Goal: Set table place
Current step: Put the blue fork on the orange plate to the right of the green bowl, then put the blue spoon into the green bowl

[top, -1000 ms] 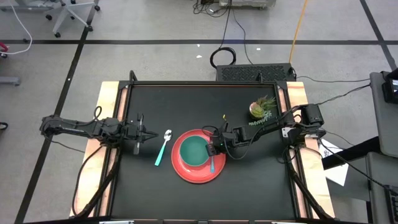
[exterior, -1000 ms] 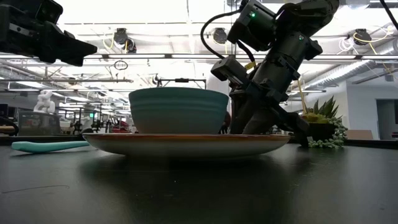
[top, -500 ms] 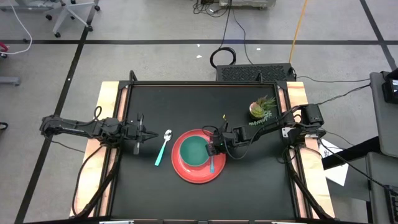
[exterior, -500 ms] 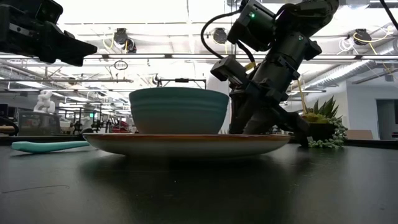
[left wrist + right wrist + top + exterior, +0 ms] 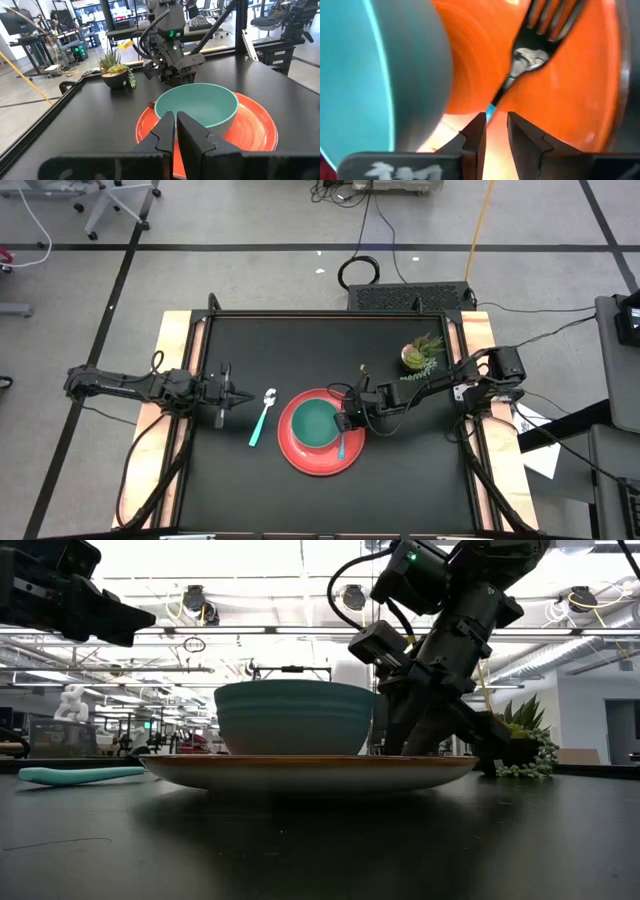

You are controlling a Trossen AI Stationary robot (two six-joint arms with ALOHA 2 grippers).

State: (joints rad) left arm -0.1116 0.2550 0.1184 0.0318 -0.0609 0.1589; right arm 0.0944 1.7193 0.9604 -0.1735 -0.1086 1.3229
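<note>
Black table: red plate, spoon, potted plant.

One plate, bowl, spoon, fork, plant.

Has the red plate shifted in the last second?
Yes. In the low view the red plate and teal bowl slid slightly toward the potted plant, away from the spoon, with the right gripper over the plate.

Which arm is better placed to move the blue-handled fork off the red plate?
Right: its claw is over the round red plate, at the blue-handled metal fork. The left claw waits beyond the mint-handled spoon.
</note>
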